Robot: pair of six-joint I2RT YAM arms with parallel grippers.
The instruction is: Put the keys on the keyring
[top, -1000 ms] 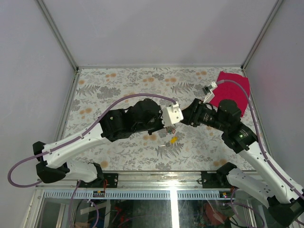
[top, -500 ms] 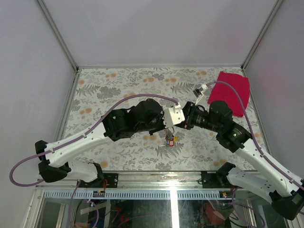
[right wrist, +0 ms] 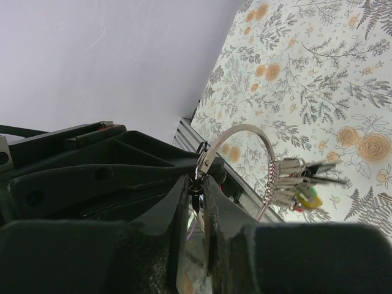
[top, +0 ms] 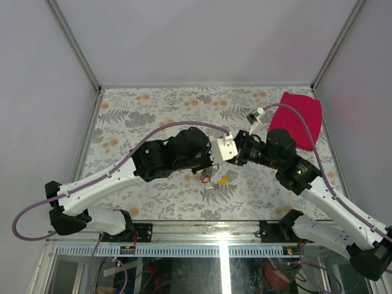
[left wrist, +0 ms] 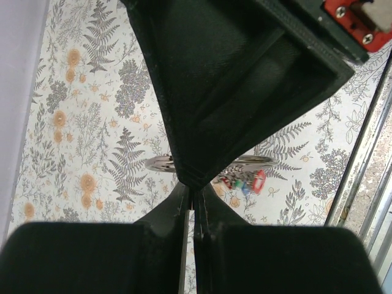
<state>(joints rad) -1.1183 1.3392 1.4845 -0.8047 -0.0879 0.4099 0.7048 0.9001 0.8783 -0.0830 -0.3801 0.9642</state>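
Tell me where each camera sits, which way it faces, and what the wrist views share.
Top external: above and behind the bases, looking down on the table; left arm and right arm show, left gripper and right gripper tip to tip.
Left wrist: on the left arm, looking along its own fingers at the right gripper's tip, table beyond.
Right wrist: on the right arm, looking past its own fingers at the left gripper, wall beyond.
Shared: both wrist views show the keyring carrying the keys.

right gripper (right wrist: 196, 174): shifts in against left gripper (left wrist: 193, 205), jaws narrowing, apparently onto the keyring (right wrist: 242, 127) | keys (top: 205, 177): hanging bunch now sits further left in the top view
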